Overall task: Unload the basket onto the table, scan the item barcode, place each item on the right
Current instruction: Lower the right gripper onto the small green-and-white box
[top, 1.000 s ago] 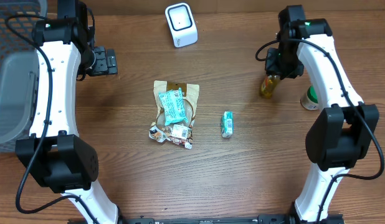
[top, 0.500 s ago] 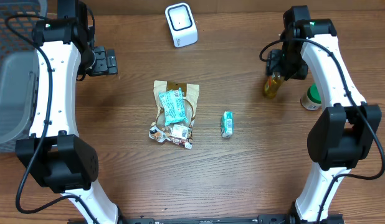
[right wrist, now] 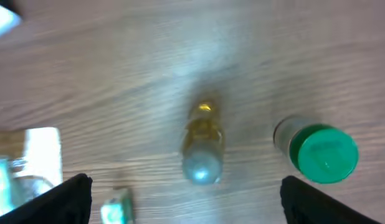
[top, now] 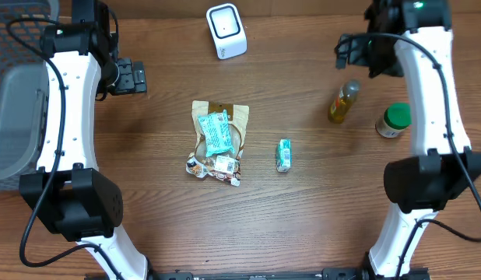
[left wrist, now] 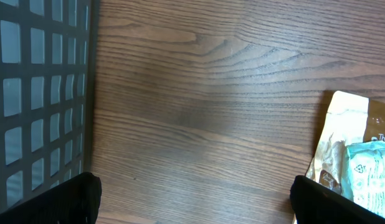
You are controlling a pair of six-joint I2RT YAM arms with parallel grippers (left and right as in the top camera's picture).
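A small yellow bottle (top: 343, 103) stands on the table at the right, seen from above in the right wrist view (right wrist: 202, 143). My right gripper (top: 354, 54) hangs open behind and above it, holding nothing; in its wrist view the right gripper (right wrist: 191, 205) has its fingers well to either side of the bottle. The white scanner (top: 226, 31) stands at the back centre. My left gripper (top: 131, 76) is open over bare wood at the back left, and the left wrist view shows the left gripper (left wrist: 195, 202) with nothing between its fingers.
A green-lidded jar (top: 393, 120) stands right of the bottle. A small teal carton (top: 283, 155) lies mid-table. A pile of snack packets (top: 217, 140) lies left of it. A dark mesh basket (top: 15, 93) takes up the left edge.
My right gripper has opened and let go of the yellow bottle, then risen and drawn back toward the table's far side. The bottle stays standing. The left arm has not moved.
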